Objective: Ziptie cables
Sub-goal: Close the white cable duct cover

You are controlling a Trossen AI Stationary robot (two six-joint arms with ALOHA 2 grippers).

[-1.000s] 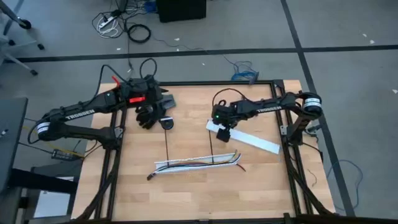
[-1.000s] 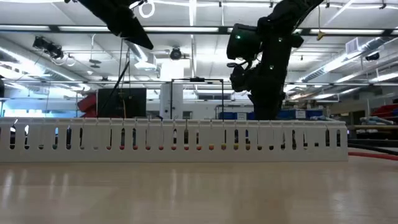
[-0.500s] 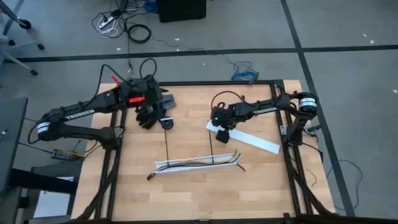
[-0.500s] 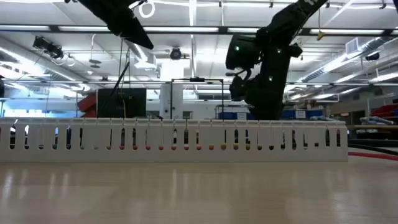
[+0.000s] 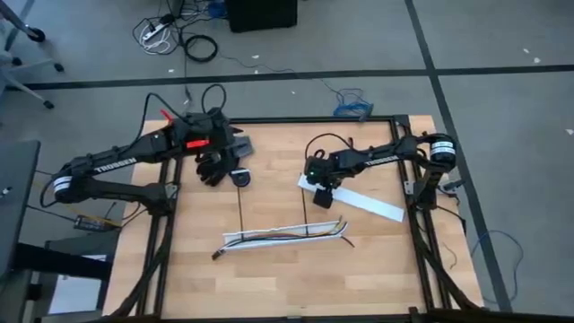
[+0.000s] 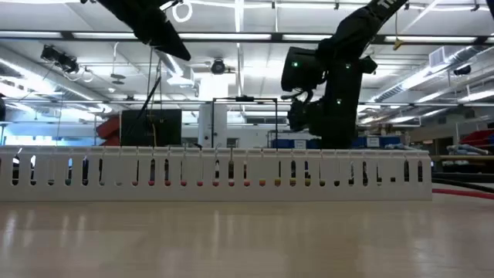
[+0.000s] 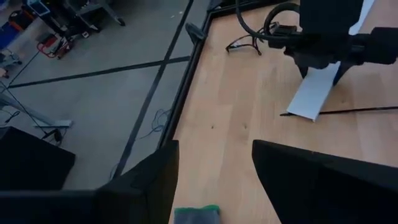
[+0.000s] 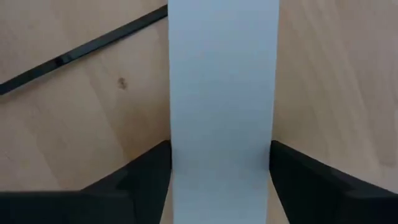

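The cables point(image 5: 285, 235) lie in a bunch along a long white slotted channel point(image 6: 216, 174) near the table's middle. One thin black ziptie point(image 5: 242, 208) lies across the table toward their left end. A second ziptie point(image 5: 308, 213) lies beside my right gripper point(image 5: 321, 194) and shows in the right wrist view point(image 8: 81, 50). That gripper is open, pointing down over the left end of a flat white strip point(image 5: 357, 201), one finger by each long edge. My left gripper point(image 5: 212, 170) hangs open at the far left, holding nothing. My right gripper comes from above and straddles the flat white strip's long edges point(image 8: 177, 149) near its left end, fingers across the strip. I cannot tell whether the fingers point(image 8: 146, 177) touch it. The strip lies flat on the table.
A small round black object point(image 5: 239, 178) sits just in front of my left gripper. A dark metal frame point(image 5: 161, 233) runs round the wooden tabletop. The near half of the table, in front of the channel, is bare wood.
My right gripper has sunk a little toward the white strip and tipped slightly more upright. The strip, the zipties and the cables lie where they were.
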